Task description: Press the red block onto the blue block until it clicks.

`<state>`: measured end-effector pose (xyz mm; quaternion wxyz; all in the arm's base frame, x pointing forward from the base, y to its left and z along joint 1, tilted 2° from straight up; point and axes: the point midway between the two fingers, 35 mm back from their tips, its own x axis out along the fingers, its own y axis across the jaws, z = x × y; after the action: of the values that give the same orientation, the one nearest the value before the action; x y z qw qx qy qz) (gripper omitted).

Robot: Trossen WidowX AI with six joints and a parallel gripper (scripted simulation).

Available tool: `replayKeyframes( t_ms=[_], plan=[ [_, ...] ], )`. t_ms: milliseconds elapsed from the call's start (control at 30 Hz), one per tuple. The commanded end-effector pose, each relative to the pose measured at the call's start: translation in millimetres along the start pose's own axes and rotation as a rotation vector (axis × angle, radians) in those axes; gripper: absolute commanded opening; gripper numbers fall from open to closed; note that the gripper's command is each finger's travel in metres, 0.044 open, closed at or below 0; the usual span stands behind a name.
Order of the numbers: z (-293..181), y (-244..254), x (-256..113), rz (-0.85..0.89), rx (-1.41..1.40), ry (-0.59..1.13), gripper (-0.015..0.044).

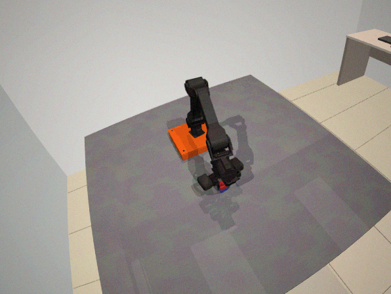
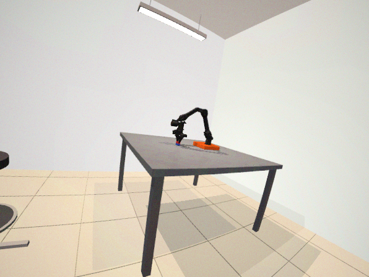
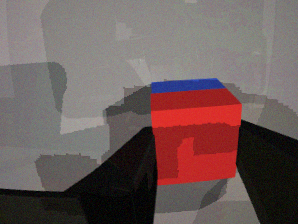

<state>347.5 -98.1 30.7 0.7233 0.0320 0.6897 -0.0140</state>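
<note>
My gripper (image 1: 222,183) (image 2: 178,141) (image 3: 192,133) points down and is shut on the red block, one finger at each side of it. The red block (image 1: 222,186) (image 2: 177,143) (image 3: 200,117) is upright, directly above the blue block or resting on it. The blue block (image 1: 224,190) (image 2: 177,144) (image 3: 190,85) sits on the table and shows as a thin strip along the red block's far edge in the wrist view. Its studs are hidden. I cannot tell whether a small gap is left between the two blocks.
The orange base plate (image 1: 178,144) (image 2: 213,148) under the arm's foot lies behind the blocks on the grey table (image 1: 138,203) (image 2: 186,162). A desk (image 1: 354,60) stands apart at the far right in the top view.
</note>
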Motion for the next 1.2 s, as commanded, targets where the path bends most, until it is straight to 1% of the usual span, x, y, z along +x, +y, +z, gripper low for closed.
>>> replayKeyframes(
  t_ms=[0,67,333,367,633,700,800,867,1167],
  plan=[
    [0,0,0,0.000,0.000,0.000,0.0000],
    [0,0,0,0.000,0.000,0.000,0.0000],
    [0,0,0,0.000,0.000,0.000,0.0210],
    [0,0,0,0.000,0.000,0.000,0.0220],
    [1,0,-3,0.000,0.000,0.000,0.0220],
    [3,-1,-25,-0.001,0.001,0.000,0.0220],
    [4,-1,-76,-0.002,0.002,0.001,0.0220],
    [1,0,-99,-0.002,0.003,0.001,0.0220],
    [5,-1,-102,-0.003,0.003,0.001,0.0220]
  ],
)
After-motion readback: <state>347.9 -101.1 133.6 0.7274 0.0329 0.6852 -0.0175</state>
